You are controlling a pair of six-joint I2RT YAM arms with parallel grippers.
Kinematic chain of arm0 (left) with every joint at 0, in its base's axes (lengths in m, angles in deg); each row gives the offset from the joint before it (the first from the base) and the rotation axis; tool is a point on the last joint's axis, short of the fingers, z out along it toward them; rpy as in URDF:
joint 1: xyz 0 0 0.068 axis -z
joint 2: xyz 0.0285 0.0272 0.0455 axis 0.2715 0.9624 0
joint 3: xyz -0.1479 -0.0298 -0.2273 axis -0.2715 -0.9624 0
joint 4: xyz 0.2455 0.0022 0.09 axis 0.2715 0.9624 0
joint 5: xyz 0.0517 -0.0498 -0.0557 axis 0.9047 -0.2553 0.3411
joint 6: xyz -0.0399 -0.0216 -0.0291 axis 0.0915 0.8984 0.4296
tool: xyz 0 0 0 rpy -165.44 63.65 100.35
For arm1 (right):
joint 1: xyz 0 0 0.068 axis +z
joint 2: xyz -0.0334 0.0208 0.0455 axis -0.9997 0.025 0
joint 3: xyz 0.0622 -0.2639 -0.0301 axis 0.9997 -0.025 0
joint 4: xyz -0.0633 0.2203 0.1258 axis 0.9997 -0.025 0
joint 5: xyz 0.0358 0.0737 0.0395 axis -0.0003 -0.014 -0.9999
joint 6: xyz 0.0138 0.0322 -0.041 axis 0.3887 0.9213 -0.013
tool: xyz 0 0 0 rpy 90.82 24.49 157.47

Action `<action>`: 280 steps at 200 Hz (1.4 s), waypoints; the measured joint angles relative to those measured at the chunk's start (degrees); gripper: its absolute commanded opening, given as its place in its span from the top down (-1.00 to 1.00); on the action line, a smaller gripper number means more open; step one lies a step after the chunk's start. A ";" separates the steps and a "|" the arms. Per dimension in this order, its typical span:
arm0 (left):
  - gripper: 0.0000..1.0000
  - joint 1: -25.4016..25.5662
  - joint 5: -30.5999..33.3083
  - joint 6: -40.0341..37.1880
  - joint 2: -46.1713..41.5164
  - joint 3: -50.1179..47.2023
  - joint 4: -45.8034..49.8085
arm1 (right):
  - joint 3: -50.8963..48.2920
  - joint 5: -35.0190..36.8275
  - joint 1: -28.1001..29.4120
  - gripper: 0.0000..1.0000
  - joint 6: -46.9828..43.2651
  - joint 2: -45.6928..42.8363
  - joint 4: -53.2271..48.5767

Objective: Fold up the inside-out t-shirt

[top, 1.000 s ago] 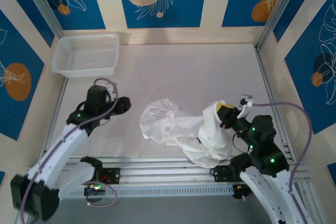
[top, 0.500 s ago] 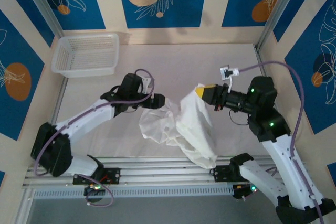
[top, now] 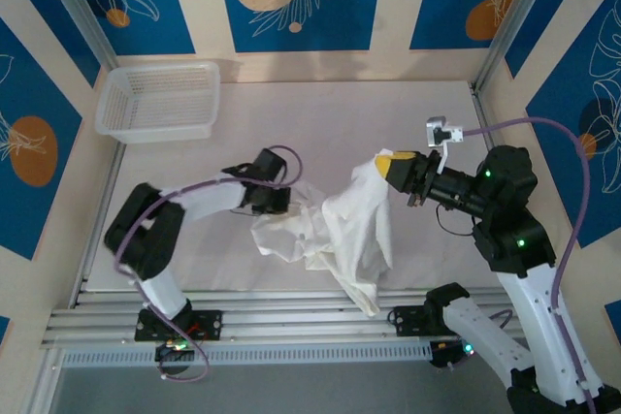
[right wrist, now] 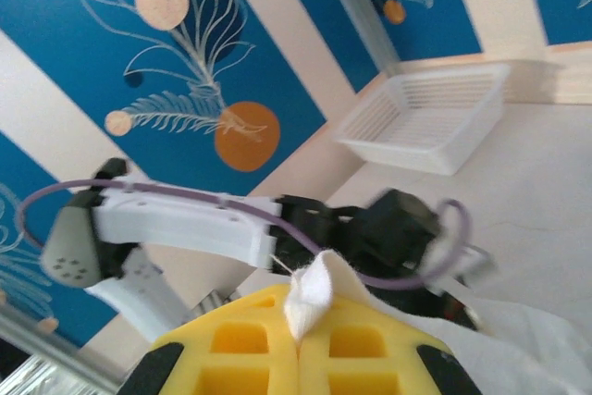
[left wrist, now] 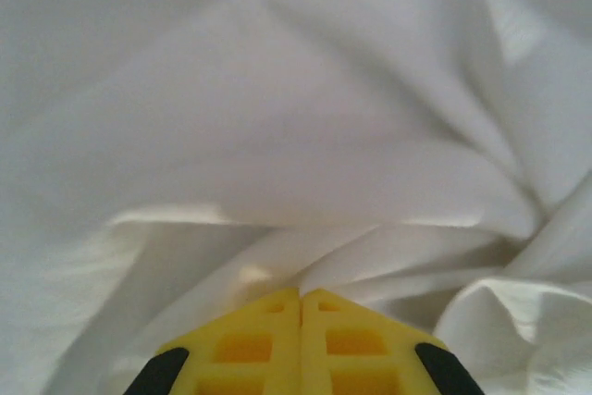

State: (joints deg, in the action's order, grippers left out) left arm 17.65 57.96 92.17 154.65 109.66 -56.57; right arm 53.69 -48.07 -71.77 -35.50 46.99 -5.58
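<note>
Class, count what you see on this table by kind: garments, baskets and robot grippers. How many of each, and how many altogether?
white t-shirt: 1
white mesh basket: 1
grippers: 2 (left gripper, right gripper)
Total: 4

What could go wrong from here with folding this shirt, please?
The right gripper pinches only a small tuft of the shirt, so the cloth could slip free under a pull. The left gripper is shut at a fold with no cloth visibly between its fingers; it may have missed.
</note>
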 measured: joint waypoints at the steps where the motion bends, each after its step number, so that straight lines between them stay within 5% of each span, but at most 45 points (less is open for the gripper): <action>1: 1.00 -0.20 0.11 0.00 -0.35 -0.15 0.00 | -0.09 0.09 -0.09 1.00 -0.02 -0.07 -0.02; 38: 1.00 -11.04 9.35 1.22 -23.74 -5.03 3.30 | -10.86 1.01 -4.61 0.99 0.70 -2.62 3.61; 72: 1.00 -11.54 18.82 3.41 -34.45 -8.28 6.10 | -33.70 7.82 -8.22 0.18 10.49 -1.90 6.16; 96: 0.51 -11.54 21.03 5.25 -34.25 -11.89 7.80 | -42.93 14.47 -10.71 0.02 15.08 -4.28 0.17; 130: 0.19 -11.04 18.01 4.72 -32.13 -12.55 7.37 | -37.05 18.56 -10.67 0.02 16.06 -9.40 -4.00; 150: 0.06 -7.41 15.54 4.02 -32.09 -12.44 5.25 | -31.41 21.07 -5.20 0.02 18.10 -4.74 -3.78; 183: 0.00 1.73 14.91 1.49 -29.27 -9.07 3.34 | -22.34 32.37 14.29 -0.07 18.49 14.05 -6.25; 221: -0.06 3.26 15.65 -0.17 -27.10 -7.69 2.34 | -9.29 39.60 20.04 -0.19 15.45 37.92 -8.00; 258: -0.09 3.26 17.18 -0.57 -27.17 -7.80 2.32 | -2.75 41.29 23.21 -0.15 13.53 50.66 -8.17; 270: -0.09 3.26 17.46 -0.57 -27.17 -7.87 2.34 | -1.20 41.53 24.06 0.19 13.25 53.53 -8.20; 280: -0.09 3.26 17.66 -0.57 -27.17 -7.93 2.34 | -0.26 42.16 24.63 0.70 12.33 55.45 -8.35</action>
State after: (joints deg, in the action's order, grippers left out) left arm 20.91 75.62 91.60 127.49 101.73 -54.23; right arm 53.43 -5.91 -47.14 -23.17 102.44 -13.93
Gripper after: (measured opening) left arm 0.543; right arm 0.422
